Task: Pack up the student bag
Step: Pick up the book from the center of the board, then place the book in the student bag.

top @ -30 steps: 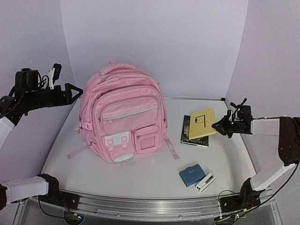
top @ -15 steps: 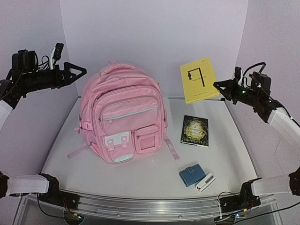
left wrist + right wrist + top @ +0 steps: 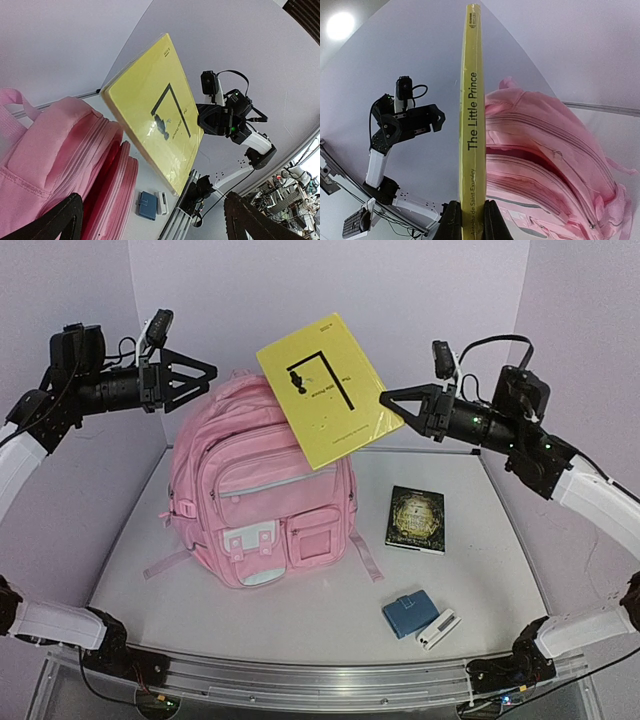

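Saw student bag [image 3: 258, 505] upright at 10 o'clock on counter [image 3: 330, 615]. Saw right gripper [image 3: 390, 406] pinching yellow book [image 3: 320, 390] by edge above it; left gripper [image 3: 205, 375] spread, empty. Feared slip from thin hold, or snag on seemingly narrow opening.

One student bag [image 3: 260, 500], one yellow book [image 3: 322, 390], one dark book [image 3: 416, 519], one case [image 3: 409, 613], one gadget [image 3: 437, 628].

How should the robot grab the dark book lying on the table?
Probably by its right edge, coming in low from the right. The dark book lies flat and thin on the table, so only an edge can be pinched, and that side has bare table beside it, away from the backpack.
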